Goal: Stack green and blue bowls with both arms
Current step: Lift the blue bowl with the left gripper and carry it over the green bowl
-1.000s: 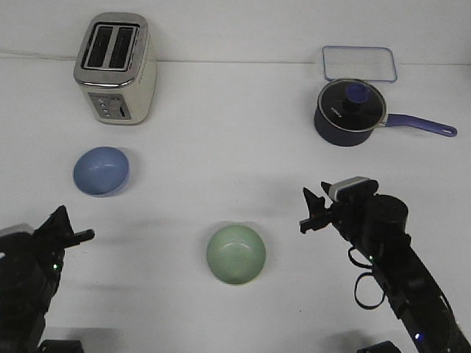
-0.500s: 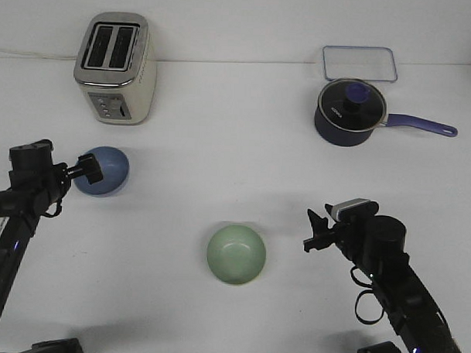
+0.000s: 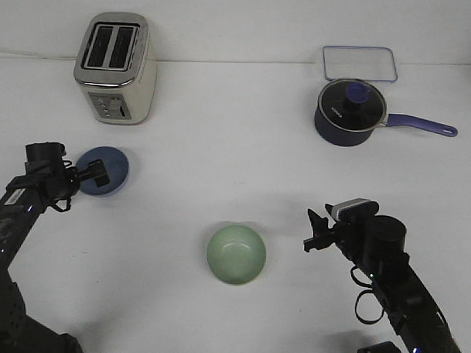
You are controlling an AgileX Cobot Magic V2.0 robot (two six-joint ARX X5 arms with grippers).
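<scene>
The light blue bowl [image 3: 112, 167] sits left of centre in front of the toaster, and it looks tilted. My left gripper [image 3: 95, 175] is at its left rim, with one finger over the inside, and is wide open. The pale green bowl [image 3: 236, 255] stands upright near the front middle. My right gripper [image 3: 312, 232] hovers to the right of the green bowl and clear of it, jaws apart and empty.
A cream and silver toaster [image 3: 115, 68] stands at the back left. A dark navy lidded saucepan [image 3: 348, 111] with a purple handle is at the back right, with a clear rectangular lid [image 3: 359, 62] behind it.
My left arm swung up from the front left to the blue bowl and reached its rim; the bowl shifted slightly right and tilted. My right gripper dropped lower, then held still.
</scene>
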